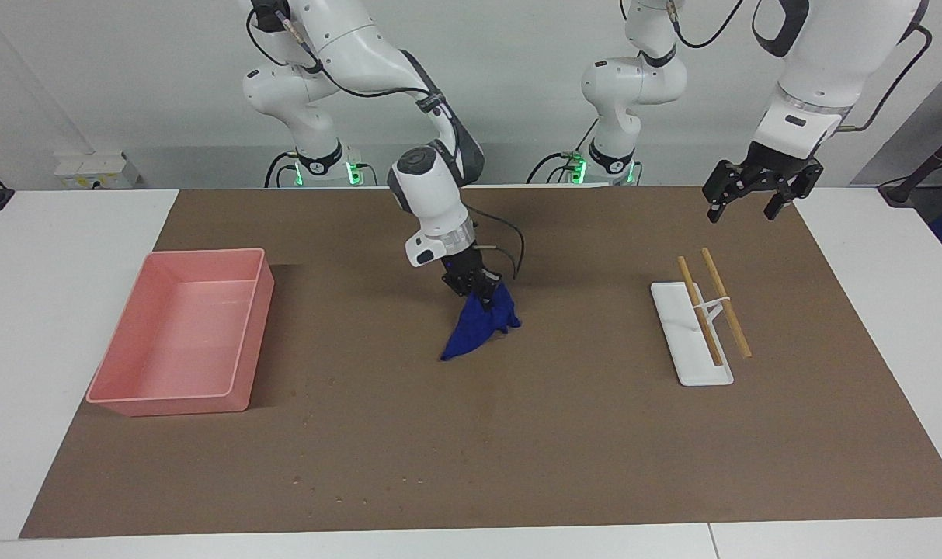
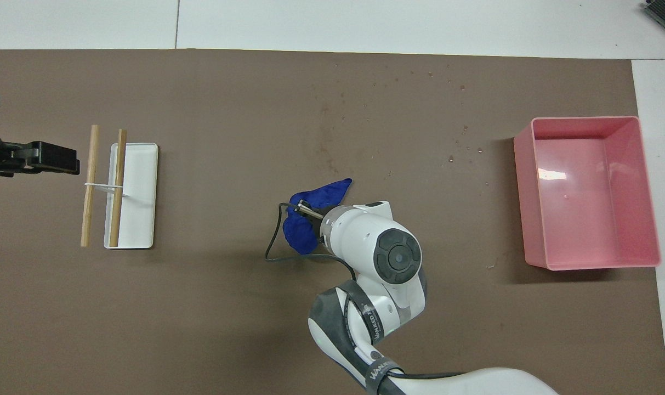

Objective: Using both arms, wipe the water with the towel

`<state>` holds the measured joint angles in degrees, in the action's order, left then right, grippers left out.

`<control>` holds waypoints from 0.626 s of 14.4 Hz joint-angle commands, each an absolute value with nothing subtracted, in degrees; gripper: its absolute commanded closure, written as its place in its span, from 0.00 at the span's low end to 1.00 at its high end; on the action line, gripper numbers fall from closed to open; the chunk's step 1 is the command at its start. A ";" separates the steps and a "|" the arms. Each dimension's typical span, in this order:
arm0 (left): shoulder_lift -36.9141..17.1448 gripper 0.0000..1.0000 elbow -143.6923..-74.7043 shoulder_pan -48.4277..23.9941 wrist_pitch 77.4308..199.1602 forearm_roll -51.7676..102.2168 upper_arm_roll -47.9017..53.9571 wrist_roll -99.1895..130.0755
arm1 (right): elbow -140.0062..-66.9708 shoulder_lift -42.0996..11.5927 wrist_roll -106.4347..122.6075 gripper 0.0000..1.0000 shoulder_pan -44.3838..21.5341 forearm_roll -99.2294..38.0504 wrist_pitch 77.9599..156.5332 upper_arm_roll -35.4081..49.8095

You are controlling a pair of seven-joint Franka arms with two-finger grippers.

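Gripping: our right gripper (image 1: 480,291) is clamped on the towel (image 1: 477,328), holding the bunched top while the loose end trails down onto the brown mat (image 1: 517,435).
Towel place: we see it near the middle of the table, between the pink bin (image 1: 182,332) and the white tray (image 1: 689,334), a little nearer to the robots than the water.
Water: we make out a faint blotchy streak (image 2: 325,144) on the mat, farther from the robots than the towel and apart from it, with small droplets (image 2: 464,144) scattered toward the bin.
Right arm: we reach in from the right arm's end, wrist tilted over the cloth.
Left gripper (image 1: 752,192): we hold it in the air with its fingers spread and nothing between them, over the mat near the left arm's end, close to the wooden sticks (image 1: 713,301).
Sticks: two, held up by a white bracket, running lengthwise along the tray.
Bin: sits at the right arm's end.
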<state>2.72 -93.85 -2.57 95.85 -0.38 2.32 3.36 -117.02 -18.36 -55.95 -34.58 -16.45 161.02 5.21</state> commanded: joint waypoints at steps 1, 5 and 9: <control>3.69 0.00 -94.92 -2.46 95.71 0.35 2.20 2.72 | -116.53 -18.38 -59.93 1.00 -36.73 -17.23 161.19 5.36; 4.04 0.00 -95.19 -2.46 95.71 0.35 2.20 2.72 | -123.12 -12.49 -59.59 1.00 -36.04 -17.23 159.88 5.10; 4.04 0.00 -95.27 -2.20 96.33 0.35 2.20 2.64 | -125.16 -10.73 -59.94 1.00 -35.77 -17.14 156.38 5.10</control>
<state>2.75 -93.97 -2.55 95.79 -0.38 2.27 3.36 -123.13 -13.64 -59.26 -36.39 -16.66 159.12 4.77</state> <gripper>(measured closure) 0.000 0.877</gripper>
